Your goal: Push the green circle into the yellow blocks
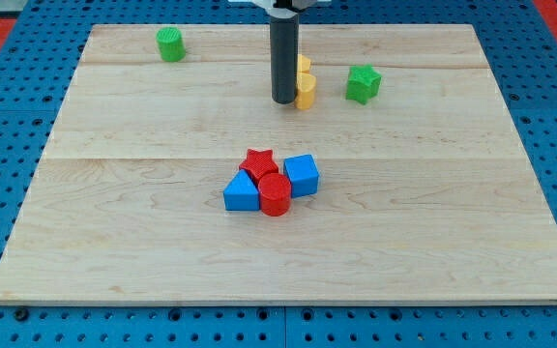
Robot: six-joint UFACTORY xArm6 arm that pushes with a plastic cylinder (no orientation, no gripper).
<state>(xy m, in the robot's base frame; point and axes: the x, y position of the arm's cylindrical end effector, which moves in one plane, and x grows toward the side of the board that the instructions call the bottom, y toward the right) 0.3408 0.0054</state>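
Our dark rod hangs straight down from the view's top, upright. My tip [284, 101] rests at board height, touching the left side of the yellow blocks [305, 85], partly covering them.

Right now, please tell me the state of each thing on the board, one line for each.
My tip: on the board, just left of the yellow blocks.
Yellow blocks: two, touching, partly hidden by the rod.
Green circle: upright, alone, top left.
Green block: alone, right of the yellow blocks.
Red star, red cylinder, two blue blocks: clustered together, centre.
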